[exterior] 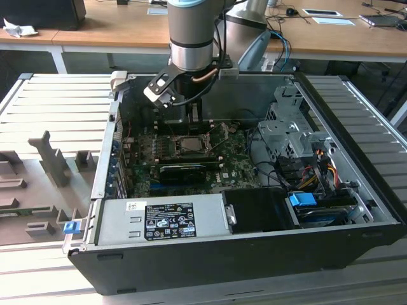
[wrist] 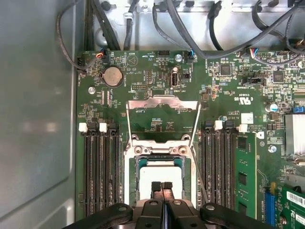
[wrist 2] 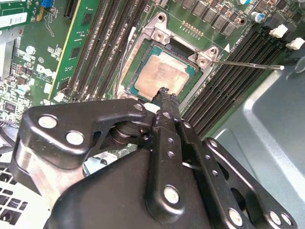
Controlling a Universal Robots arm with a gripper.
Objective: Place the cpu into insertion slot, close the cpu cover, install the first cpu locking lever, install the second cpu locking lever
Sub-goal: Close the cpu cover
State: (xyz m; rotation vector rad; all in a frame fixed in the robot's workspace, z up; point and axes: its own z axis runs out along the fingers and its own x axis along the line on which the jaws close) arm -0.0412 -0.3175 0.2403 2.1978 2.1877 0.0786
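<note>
The cpu (wrist: 159, 172), a small square chip with a dull metal top, lies flat inside the insertion slot (wrist: 135, 164) on the green motherboard (wrist: 143, 71). Its top also shows in the second wrist view, cpu (wrist 2: 164, 76). The cpu cover (wrist: 162, 103), a silver frame with a square window, is swung open and stands tilted up beyond the slot. A thin locking lever (wrist: 200, 174) stands free beside the slot, lever (wrist 2: 248, 64). My gripper (wrist: 162, 185) is shut with nothing between its fingers, the tips just over the chip's near edge. From the exterior view the gripper (exterior: 193, 117) hangs above the cpu (exterior: 191, 143).
The board sits inside an open black computer case (exterior: 254, 267). Black memory slots (wrist: 97, 167) flank the socket on both sides. A long black card (exterior: 184, 170), a power supply (exterior: 159, 219) and cable bundles (exterior: 305, 171) crowd the case. Dark cables (wrist: 190, 28) run along the board's far edge.
</note>
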